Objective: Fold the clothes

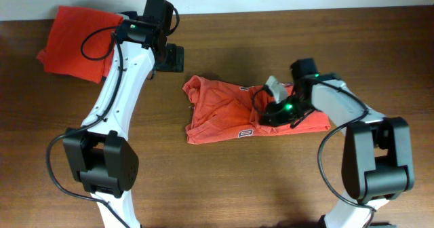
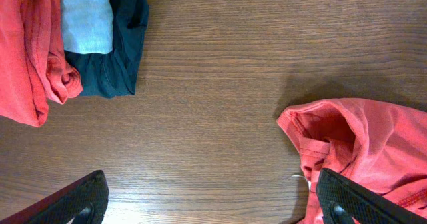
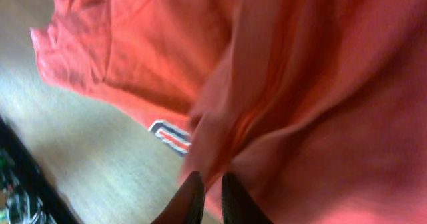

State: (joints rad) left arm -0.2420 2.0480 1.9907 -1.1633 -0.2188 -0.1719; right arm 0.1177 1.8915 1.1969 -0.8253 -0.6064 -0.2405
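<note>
Left gripper point(image 2: 210, 187) hung spread wide and empty, just left of the crumpled T-shirt point(image 1: 217, 116) mid-table. Right gripper point(image 3: 208, 194) had its fingers nearly together, moving over the shirt, holding nothing yet. Lift slowly – left should catch the near edge to spread it flat.

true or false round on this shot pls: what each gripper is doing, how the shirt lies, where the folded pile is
1. The left gripper is wide open above bare table, holding nothing. True.
2. The T-shirt lies flat and fully spread out. False: it lies in a long, crumpled strip mid-table.
3. The right gripper is moving over the T-shirt, fingers nearly together, holding nothing yet. True.
4. The folded garments sit next to the right arm. False: they lie at the far corner on the left arm's side, apart from the T-shirt.
</note>
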